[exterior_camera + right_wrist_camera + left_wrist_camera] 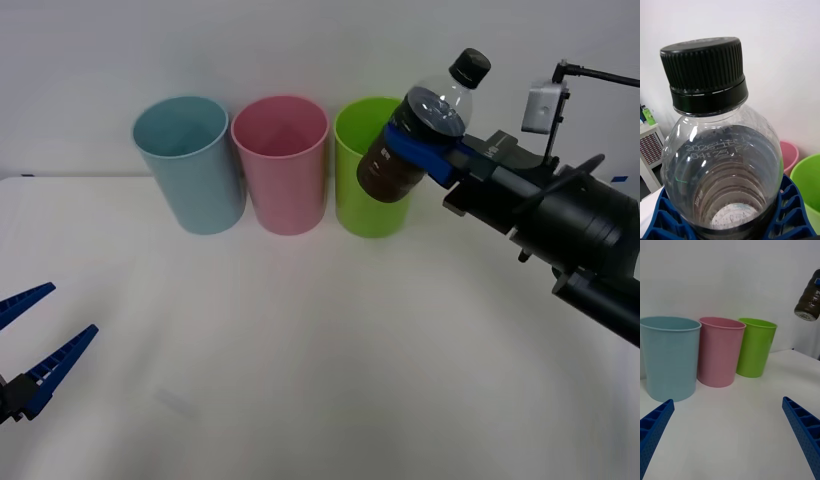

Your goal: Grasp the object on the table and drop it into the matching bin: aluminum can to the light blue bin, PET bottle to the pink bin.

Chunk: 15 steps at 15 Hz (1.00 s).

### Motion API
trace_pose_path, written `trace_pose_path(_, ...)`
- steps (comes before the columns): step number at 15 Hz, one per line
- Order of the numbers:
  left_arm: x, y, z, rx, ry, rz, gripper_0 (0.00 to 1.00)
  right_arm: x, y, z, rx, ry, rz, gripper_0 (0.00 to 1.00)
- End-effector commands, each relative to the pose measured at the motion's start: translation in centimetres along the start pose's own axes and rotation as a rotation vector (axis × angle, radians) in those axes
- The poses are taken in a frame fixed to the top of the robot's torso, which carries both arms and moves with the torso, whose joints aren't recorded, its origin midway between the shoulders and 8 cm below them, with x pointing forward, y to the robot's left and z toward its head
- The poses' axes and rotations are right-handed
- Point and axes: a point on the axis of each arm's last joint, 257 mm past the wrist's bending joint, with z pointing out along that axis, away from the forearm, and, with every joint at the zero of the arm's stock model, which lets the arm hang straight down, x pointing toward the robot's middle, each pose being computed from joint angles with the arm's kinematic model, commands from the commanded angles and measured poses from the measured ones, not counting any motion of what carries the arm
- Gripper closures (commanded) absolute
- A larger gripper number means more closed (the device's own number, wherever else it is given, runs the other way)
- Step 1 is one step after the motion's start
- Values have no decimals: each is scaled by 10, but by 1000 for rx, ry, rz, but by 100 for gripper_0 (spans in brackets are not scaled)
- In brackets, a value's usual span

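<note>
The left gripper [35, 340] waits open, well above the white worktop [320, 350]. The right gripper [430, 150] clasps the PET bottle [420, 130], clear, dark-labelled, black-capped, tilted in the air before the lime green bin [370, 200], beside the pink bin [282, 165].

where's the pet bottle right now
In the front view the PET bottle is held aloft by the right gripper, tilted, in front of the lime green bin.
</note>
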Motion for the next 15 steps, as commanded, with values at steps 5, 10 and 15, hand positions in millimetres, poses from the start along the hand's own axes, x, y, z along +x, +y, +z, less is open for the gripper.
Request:
trace_pose_path(5,0,0,0,0,0,0,0,-14,-36,75,23,12,-62,100)
trace_pose_path(10,0,0,0,0,0,0,0,-10,-54,133,60,31,-65,100)
trace_pose_path(15,0,0,0,0,0,0,0,2,-63,192,120,41,-47,100)
